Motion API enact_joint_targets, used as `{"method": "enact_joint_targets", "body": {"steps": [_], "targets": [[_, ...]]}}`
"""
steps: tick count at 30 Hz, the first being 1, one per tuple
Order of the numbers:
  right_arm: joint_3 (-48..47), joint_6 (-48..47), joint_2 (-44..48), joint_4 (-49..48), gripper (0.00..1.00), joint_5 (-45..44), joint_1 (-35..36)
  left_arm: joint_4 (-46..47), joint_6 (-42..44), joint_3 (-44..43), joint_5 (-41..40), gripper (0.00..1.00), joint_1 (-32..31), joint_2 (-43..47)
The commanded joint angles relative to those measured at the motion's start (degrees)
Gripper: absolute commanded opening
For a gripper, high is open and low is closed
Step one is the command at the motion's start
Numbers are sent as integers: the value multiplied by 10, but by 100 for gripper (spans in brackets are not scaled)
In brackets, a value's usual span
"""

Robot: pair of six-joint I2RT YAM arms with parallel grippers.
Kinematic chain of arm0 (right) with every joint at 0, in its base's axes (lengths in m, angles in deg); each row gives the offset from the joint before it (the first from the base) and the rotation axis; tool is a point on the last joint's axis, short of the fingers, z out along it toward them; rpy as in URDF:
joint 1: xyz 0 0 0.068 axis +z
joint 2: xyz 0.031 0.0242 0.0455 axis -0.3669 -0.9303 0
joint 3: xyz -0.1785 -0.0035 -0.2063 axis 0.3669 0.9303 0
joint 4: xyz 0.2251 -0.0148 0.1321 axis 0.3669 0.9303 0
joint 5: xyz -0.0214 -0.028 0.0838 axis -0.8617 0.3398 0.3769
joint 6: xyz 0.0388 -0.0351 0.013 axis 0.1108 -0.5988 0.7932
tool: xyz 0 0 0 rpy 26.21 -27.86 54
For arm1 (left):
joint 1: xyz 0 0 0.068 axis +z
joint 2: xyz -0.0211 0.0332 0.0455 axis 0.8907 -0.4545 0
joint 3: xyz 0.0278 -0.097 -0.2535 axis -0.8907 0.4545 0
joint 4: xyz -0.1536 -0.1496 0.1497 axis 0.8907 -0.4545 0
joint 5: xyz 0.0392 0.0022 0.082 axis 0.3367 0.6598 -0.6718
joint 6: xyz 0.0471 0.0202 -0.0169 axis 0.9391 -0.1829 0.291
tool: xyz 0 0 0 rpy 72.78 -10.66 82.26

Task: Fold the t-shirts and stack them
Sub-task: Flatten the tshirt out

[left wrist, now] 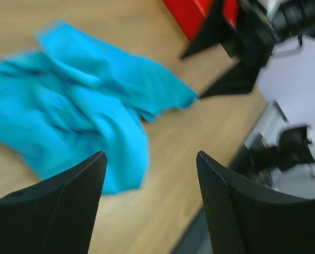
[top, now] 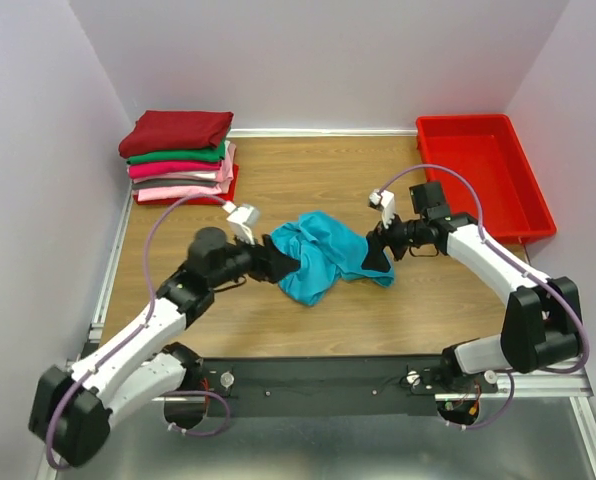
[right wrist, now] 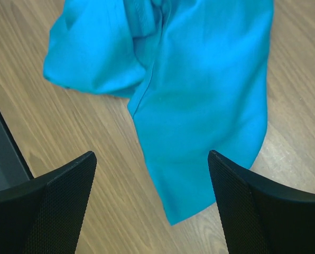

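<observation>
A crumpled teal t-shirt (top: 323,253) lies in the middle of the wooden table; it also shows in the left wrist view (left wrist: 78,106) and the right wrist view (right wrist: 200,90). A stack of folded t-shirts (top: 181,155), dark red on top, then green, magenta and light pink, sits at the back left. My left gripper (top: 283,267) is open and empty at the shirt's left edge; in its wrist view (left wrist: 149,159) part of the shirt and some bare table lie between the jaws. My right gripper (top: 378,255) is open and empty at the shirt's right edge, its jaws (right wrist: 152,159) straddling a shirt corner.
A red plastic bin (top: 483,170) stands at the back right. White walls enclose the table on three sides. A black rail (top: 328,375) runs along the near edge between the arm bases.
</observation>
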Motion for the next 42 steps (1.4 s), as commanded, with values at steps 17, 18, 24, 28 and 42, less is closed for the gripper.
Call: {"method": "enact_joint_targets", "body": {"steps": [17,18,24,28,42], "targets": [[27,5,-88,-52,52,-186,70,-140,6,-264,-389,58,-242,-440],[25,9,-89,-52,43,-188,70,-153,8,-271,-391,46,-242,-453],[3,21,-56,-51,0,-209,69,-156,24,-267,-414,0,-242,-419],[-37,18,-6,-48,0,-257,61,-188,42,-270,-458,0,-242,-349],[-296,45,70,-6,0,-279,-6,-225,130,-324,-436,0,-175,4]]}}
